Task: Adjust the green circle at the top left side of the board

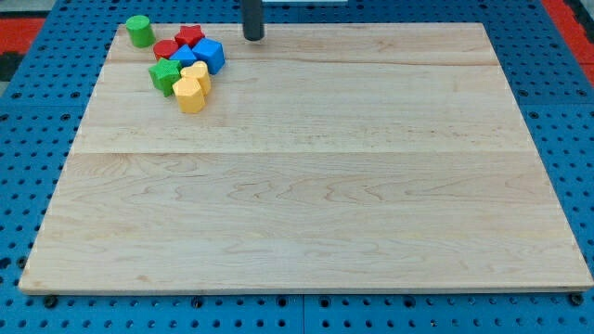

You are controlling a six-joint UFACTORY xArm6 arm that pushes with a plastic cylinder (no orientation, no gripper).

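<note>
Near the view's top edge, the dark rod is held upright, with my tip [253, 37] resting on the wooden board [316, 186], clear of all blocks and touching none. The green circle [139, 31], a short upright cylinder, is located at the top left corner, just apart from the clustered blocks [188, 67].

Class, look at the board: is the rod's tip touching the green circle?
No. My tip stands at the view's top, well to the right of the green circle, with the red star between them.
</note>
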